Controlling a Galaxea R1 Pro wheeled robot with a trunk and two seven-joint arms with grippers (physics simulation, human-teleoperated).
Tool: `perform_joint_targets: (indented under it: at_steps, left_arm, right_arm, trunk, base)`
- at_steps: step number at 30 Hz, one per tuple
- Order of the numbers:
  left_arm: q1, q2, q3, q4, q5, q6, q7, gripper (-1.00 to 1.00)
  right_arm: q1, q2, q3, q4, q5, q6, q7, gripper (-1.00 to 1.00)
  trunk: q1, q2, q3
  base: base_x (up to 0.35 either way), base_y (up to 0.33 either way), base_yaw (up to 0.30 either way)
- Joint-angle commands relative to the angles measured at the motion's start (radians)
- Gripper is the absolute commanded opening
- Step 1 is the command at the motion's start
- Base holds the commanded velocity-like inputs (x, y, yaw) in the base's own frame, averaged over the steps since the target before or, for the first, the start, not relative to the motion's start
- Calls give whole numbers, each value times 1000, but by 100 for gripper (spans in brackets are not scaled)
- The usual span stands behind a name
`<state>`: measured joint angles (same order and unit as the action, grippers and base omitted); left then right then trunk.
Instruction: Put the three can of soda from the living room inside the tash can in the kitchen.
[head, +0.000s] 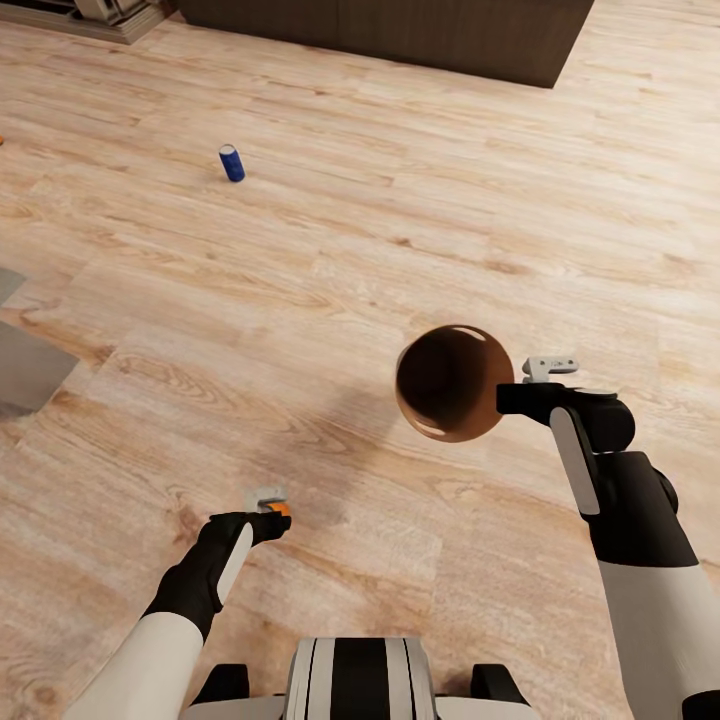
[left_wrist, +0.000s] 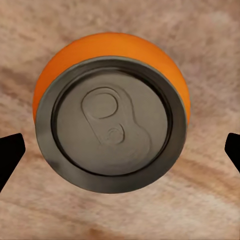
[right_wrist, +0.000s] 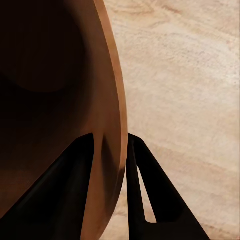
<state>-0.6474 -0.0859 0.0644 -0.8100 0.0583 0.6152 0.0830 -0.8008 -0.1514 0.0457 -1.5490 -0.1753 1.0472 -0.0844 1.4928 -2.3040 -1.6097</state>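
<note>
An orange can of soda (head: 281, 509) stands upright on the wood floor, its silver top (left_wrist: 111, 131) seen from straight above in the left wrist view. My left gripper (head: 270, 500) hovers over it, open, one black fingertip (left_wrist: 11, 150) on each side and apart from the can. My right gripper (head: 505, 398) is shut on the rim of the copper-brown trash can (head: 472, 428), one finger inside the rim (right_wrist: 112, 95) and one outside. The bin hangs tilted above the floor, its dark inside facing the camera. A blue can of soda (head: 232, 163) stands far off to the left.
A long dark brown low cabinet (head: 400, 30) runs along the far side. A grey flat edge (head: 25, 365) juts in at the left. Light wood plank floor (head: 400, 200) stretches between the cans and the cabinet. My base (head: 360, 680) shows at the bottom.
</note>
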Motion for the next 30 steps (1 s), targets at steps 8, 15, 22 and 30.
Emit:
perform_joint_targets:
  at_steps: [8, 15, 22, 30]
  left_arm:
    - [0, 0, 0, -1, 0, 0, 1, 100]
    - [1, 0, -1, -7, 0, 0, 0, 100]
    - [0, 0, -1, -6, 0, 0, 1, 100]
    - [0, -1, -1, -6, 0, -1, 1, 100]
  right_arm:
    - [0, 1, 2, 0, -15, 0, 2, -100]
    - [1, 2, 2, 0, -15, 0, 3, -100]
    - [2, 1, 23, 0, -15, 0, 2, -100]
    - [2, 3, 40, 0, -15, 0, 2, -100]
  trunk:
    - [0, 0, -1]
    - [0, 0, -1]
    - [0, 0, -1]
    - [0, 0, -1]
  base:
    - [101, 10, 0]
    - [61, 10, 0]
    - [5, 1, 0]
    - [0, 0, 0]
